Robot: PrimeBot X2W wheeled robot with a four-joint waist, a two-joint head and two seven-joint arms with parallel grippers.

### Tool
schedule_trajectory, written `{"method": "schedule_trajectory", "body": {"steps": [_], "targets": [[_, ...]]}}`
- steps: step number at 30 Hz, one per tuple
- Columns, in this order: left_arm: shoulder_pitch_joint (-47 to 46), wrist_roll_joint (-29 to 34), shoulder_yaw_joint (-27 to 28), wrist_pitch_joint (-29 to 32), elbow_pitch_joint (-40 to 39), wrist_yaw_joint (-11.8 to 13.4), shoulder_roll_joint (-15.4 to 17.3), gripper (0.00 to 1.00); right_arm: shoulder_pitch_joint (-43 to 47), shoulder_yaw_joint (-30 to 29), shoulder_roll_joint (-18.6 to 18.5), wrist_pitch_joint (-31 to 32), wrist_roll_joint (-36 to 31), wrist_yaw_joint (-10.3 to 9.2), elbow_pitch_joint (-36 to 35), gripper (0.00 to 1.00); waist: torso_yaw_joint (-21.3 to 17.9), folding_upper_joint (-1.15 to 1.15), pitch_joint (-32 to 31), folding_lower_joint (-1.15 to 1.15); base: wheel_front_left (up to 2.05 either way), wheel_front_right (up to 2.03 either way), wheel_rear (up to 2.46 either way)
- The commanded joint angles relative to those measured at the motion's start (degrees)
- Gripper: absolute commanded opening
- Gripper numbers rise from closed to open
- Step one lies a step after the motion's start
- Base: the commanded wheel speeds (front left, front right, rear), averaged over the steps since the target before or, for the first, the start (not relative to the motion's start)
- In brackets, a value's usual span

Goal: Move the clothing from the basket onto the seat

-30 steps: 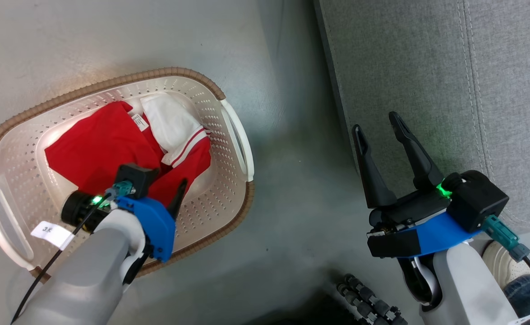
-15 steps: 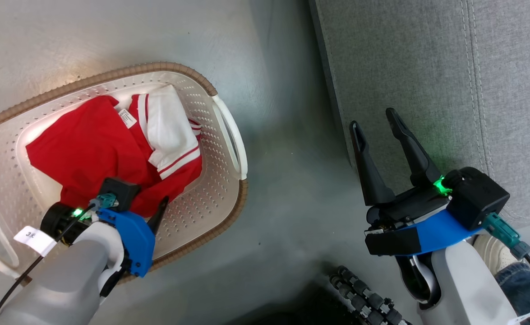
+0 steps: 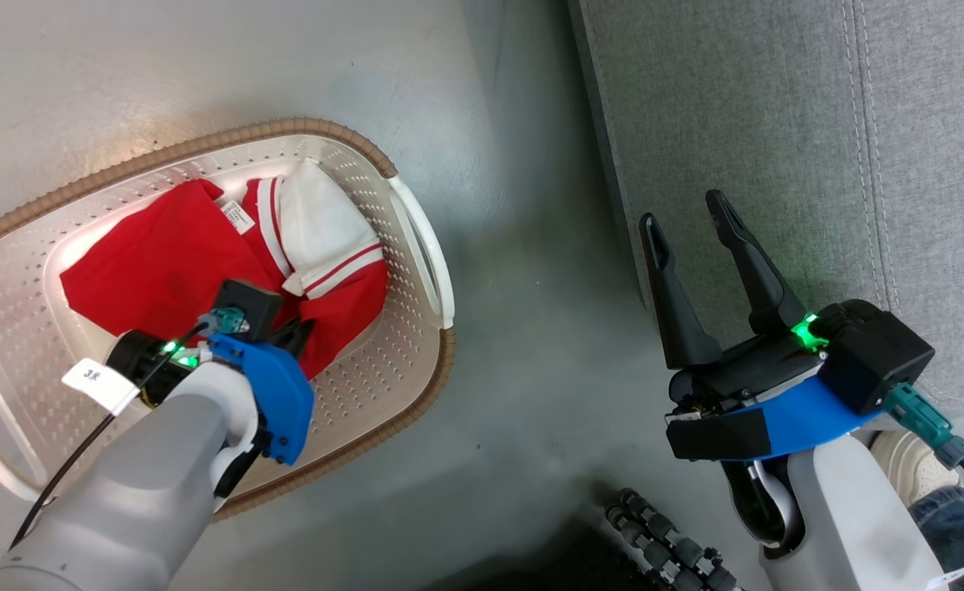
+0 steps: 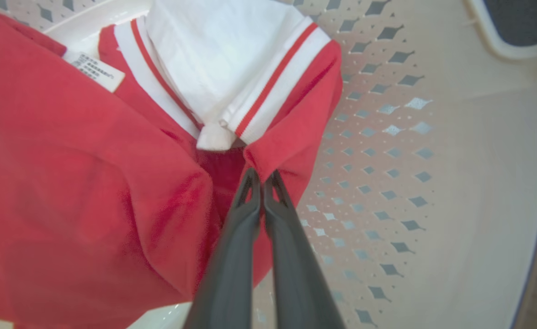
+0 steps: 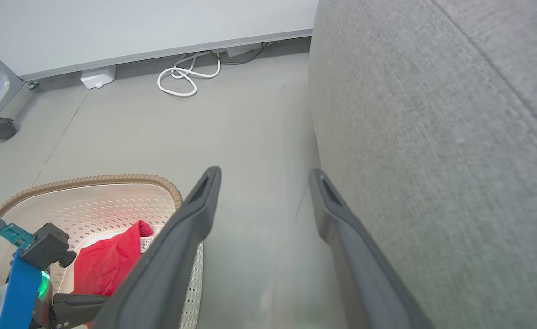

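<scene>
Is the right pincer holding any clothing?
No, the right pincer stands open and empty; the clothing lies in the basket.

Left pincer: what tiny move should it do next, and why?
Probably lift straight up. The left pincer is shut on a red fold of the clothes, which lie inside the basket. Raising them clear of the basket should come before swinging over to the seat on the right.

Soft matt red-and-white cloth clothing (image 3: 162, 263), smooth cream perforated plastic basket (image 3: 367, 361), brown woven-look rim (image 3: 285, 127), coarse grey fabric sofa seat (image 3: 744, 115)
</scene>
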Motion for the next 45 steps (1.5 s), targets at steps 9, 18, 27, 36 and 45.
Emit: {"method": "schedule_trajectory", "body": {"steps": [9,18,27,36,45], "targets": [[-0.93,-0.81,-0.15,-0.19,0.43,-0.04,-1.55,0.00,-0.90,-0.09,0.01,-0.31,0.04,0.01,0.35,1.00,1.08,0.00,-2.05,0.00,0.00,0.00,0.00],[1.69,-2.23,-0.16,-3.39,-0.52,-0.04,-2.49,0.00,-0.75,-0.48,0.00,-0.29,-1.04,0.01,2.23,1.00,3.87,0.00,-9.49,0.00,0.00,0.00,0.00],[5.18,-1.71,-0.19,-5.38,-4.43,-0.04,-5.35,0.00,1.79,-0.49,-0.03,0.44,-2.60,0.01,5.55,1.00,8.86,0.00,-22.37,0.00,0.00,0.00,0.00],[7.95,-1.63,-0.17,-6.62,-9.26,-0.04,-7.23,0.00,5.29,-0.72,-0.04,3.01,-3.40,0.02,6.46,1.00,13.05,0.00,-34.05,0.00,0.00,0.00,0.00],[6.80,-1.85,-0.15,-7.86,-13.02,-0.04,-7.65,0.00,9.30,-0.75,-0.04,5.28,-2.96,0.01,5.98,1.00,15.49,0.00,-42.47,0.00,0.00,0.00,0.00]]}}
